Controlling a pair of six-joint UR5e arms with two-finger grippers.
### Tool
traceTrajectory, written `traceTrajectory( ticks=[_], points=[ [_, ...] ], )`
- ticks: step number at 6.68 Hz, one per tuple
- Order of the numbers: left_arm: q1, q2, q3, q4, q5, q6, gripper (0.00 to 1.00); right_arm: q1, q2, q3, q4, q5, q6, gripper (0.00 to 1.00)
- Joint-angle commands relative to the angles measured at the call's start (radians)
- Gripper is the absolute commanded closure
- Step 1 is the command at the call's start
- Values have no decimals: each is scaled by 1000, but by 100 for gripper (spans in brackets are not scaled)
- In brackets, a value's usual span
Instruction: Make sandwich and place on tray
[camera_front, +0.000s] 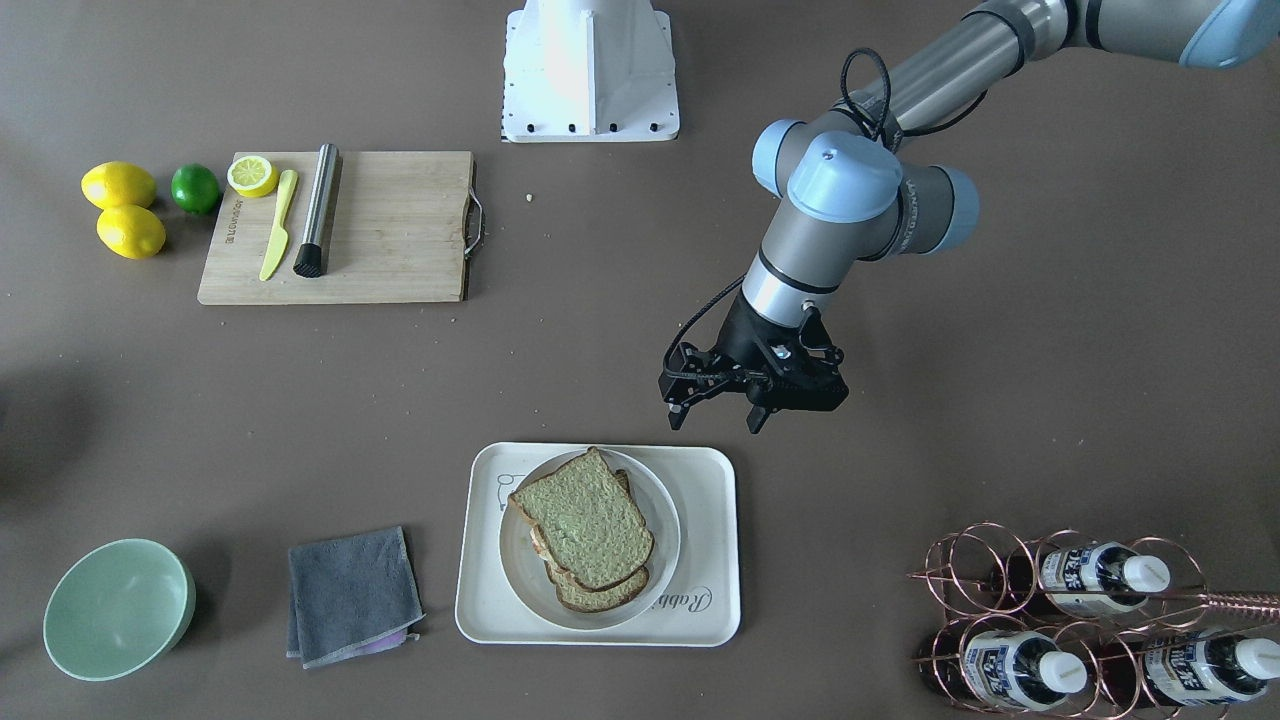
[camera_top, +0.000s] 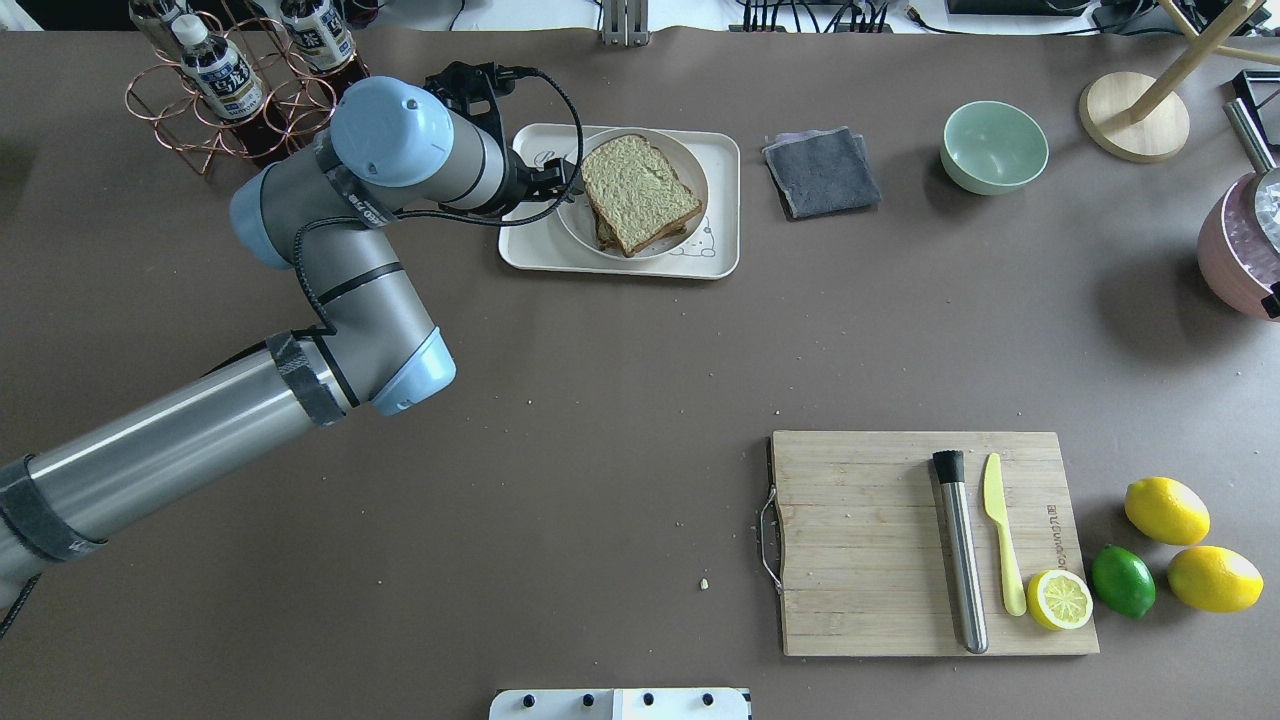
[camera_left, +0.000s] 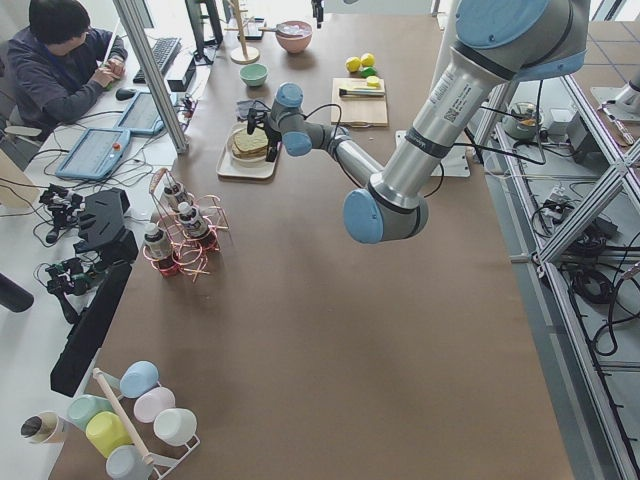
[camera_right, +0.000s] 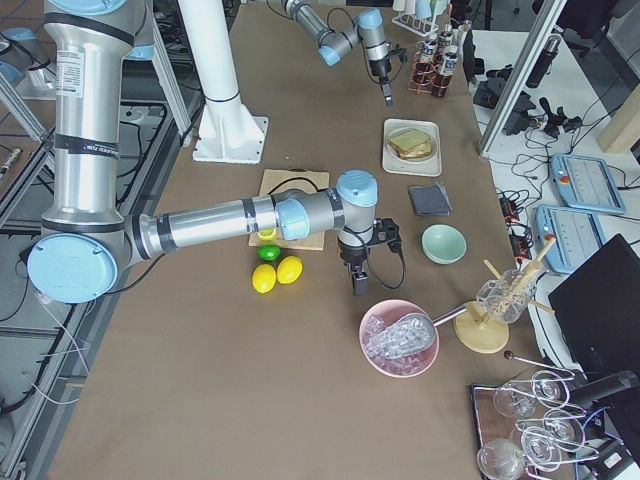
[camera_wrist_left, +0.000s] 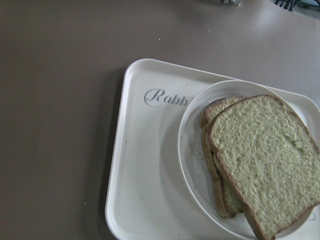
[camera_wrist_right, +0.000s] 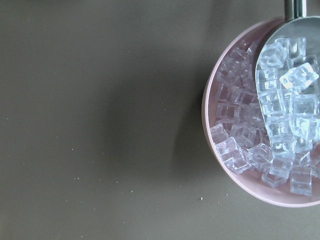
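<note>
Nearest the front camera, a green bowl (camera_front: 118, 608) is sitting by the table's edge. A grey cloth (camera_front: 350, 595) is lying just to its right, apart from it. Next along, the tray (camera_front: 478, 610) is lying flat with a round white plate (camera_front: 668, 515) standing on it. The sandwich (camera_front: 585, 522) is resting on that plate as two stacked slices of bread, the upper one turned a little so the lower crust is peeking out. I am hardly seeing what is lying between them. My left gripper (camera_front: 717, 422) is hovering above the table near the tray's corner on my own side. It is touching neither tray nor plate, and its jaws are standing apart and carrying nothing. Farther right, a copper wire rack (camera_front: 940, 578) is holding bottles near the table's edge. My right gripper (camera_right: 357, 283) is showing only from the side, hanging beside a pink bowl of ice (camera_right: 400, 340), well apart from the tray. I cannot tell whether those jaws are parted or closed. I am judging the building and placing as good as done, since the stack is sitting on the plate and the plate on the tray. So the step in hand is getting my left arm clear. That is calling for lifting up and back toward my base, keeping the fingers away from the plate's rim so that the skewed top slice is not getting nudged off.
</note>
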Motion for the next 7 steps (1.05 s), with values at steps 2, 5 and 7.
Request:
traceTrajectory(
  ticks=[2, 5, 7],
  points=[
    [-63, 120, -376, 427, -73, 230, 3, 116, -4, -103, -1, 107, -188, 0],
    [-306, 346, -447, 442, -277, 567, 3, 205, -24, -154, -15, 117, -274, 0],
    [-606, 584, -431, 439, -437, 1002, 3, 205, -36, -162, -18, 120, -271, 0]
  ],
)
